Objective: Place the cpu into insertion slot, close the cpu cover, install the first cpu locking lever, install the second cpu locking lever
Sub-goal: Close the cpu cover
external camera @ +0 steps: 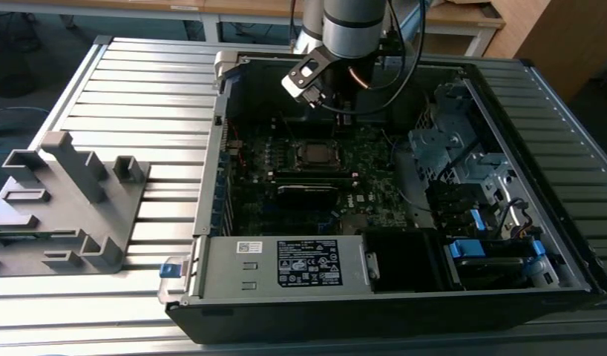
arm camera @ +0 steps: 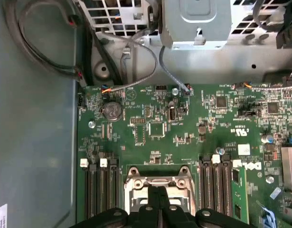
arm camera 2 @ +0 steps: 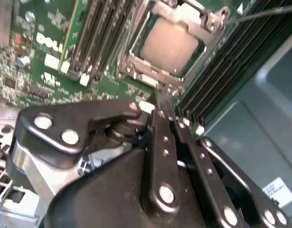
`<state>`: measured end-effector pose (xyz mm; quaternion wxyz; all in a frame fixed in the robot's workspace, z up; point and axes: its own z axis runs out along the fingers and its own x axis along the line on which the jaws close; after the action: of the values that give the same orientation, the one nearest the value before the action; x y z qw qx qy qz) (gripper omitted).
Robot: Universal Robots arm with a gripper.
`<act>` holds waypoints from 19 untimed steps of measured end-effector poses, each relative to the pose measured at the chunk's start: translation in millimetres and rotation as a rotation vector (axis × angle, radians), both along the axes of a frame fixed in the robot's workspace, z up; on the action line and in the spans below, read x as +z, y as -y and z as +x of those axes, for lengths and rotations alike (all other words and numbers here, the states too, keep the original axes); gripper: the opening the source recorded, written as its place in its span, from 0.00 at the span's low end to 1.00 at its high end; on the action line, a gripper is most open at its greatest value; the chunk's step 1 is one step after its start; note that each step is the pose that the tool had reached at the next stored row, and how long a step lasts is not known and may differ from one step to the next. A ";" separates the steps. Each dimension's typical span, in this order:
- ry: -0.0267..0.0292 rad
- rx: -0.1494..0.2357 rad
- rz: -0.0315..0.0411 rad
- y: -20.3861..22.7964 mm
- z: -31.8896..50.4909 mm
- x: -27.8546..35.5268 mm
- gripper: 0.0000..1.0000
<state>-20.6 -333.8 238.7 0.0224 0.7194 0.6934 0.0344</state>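
- Step in hand: the cpu [arm camera 2: 172,42] already sits in the insertion slot [external camera: 298,154]. The cpu cover [arm camera 2: 205,23] appears to lie down over it, with the chip's dull grey top showing through the window. We judge the work to stand at the first locking lever.
- Tool: in the second wrist view, the gripper [arm camera 2: 160,99] has its fingers pressed together with nothing between them. Its tip hovers just beside the socket's edge, and we cannot tell whether it touches.
- Location: the socket lies on the motherboard [arm camera: 155,128], between two banks of memory slots [arm camera: 217,185]. It is toward the far wall of the computer case [external camera: 214,222] in the exterior view.
- Orientation: the cpu lies flat, metal face up. Being square, it has no long axis, and its edges run parallel to the memory slots.
- Lever: a thin metal rod [arm camera 2: 264,12] runs outward from one socket corner. We take it for an unlatched locking lever, with its long axis leading away from the socket.
- Requirement: we judge that this step calls for a closed-tip push on that slender rod, swinging it down and sideways under its catch. The push must not slip onto the cover or the neighbouring slots.
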 end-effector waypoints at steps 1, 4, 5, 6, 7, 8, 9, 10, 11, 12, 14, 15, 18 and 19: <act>0.0000 0.000 -0.0001 0.0 0.0 0.0 0.11; 0.0000 0.000 -0.0001 0.0 -0.2 0.0 0.11; 0.0000 0.000 -0.0001 0.0 -0.2 0.0 0.11; -0.0004 0.000 0.0000 0.0 -0.3 0.0 0.11; -0.0012 0.000 -0.0001 0.1 -0.3 -0.1 0.11; -0.0025 0.000 -0.0001 0.1 -0.3 -0.2 0.11; -0.0028 0.000 -0.0002 0.1 -0.3 -0.2 0.11; -0.0029 0.000 -0.0001 0.0 -0.3 -0.2 0.11; -0.0029 0.000 0.0000 0.0 -0.2 -0.2 0.11; -0.0030 0.000 -0.0001 0.0 -0.2 -0.2 0.11; -0.0030 0.000 -0.0001 0.0 -0.5 -0.3 0.11; -0.0029 0.000 0.0001 0.0 -1.7 -0.5 0.11; -0.0029 0.000 0.0000 0.0 -7.7 -1.0 0.11; -0.0029 0.000 0.0000 0.0 -9.6 -1.3 0.11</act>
<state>-30.3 -333.8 237.4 0.0214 0.7195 0.6934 0.0334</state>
